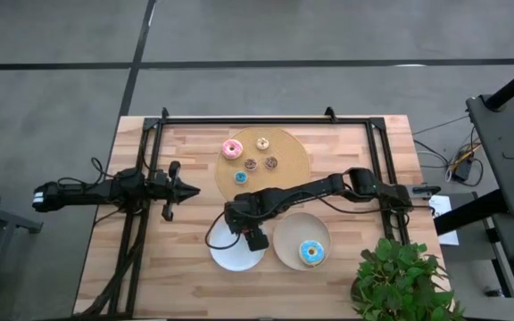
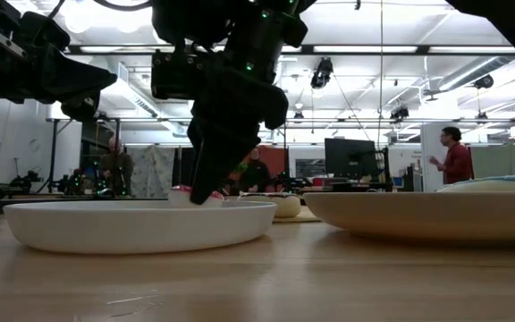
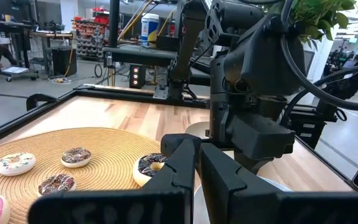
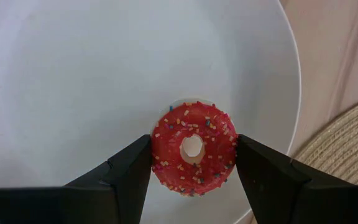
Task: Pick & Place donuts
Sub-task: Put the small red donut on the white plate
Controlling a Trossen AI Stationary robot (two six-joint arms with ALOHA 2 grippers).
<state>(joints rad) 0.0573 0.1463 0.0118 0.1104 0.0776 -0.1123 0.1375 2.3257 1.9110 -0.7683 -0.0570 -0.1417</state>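
Plate (image 4: 55, 74) under red donut (image 4: 194, 149) (unlabelled)

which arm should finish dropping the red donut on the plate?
Right. The right claw already grips the red donut directly over the left white plate, so it likely only needs to open. The left claw waits at the table's left side, off the plate.

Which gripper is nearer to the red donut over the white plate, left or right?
Right. The right gripper holds the red donut between its fingers over the white plate. The left gripper waits apart, beside the wooden board.
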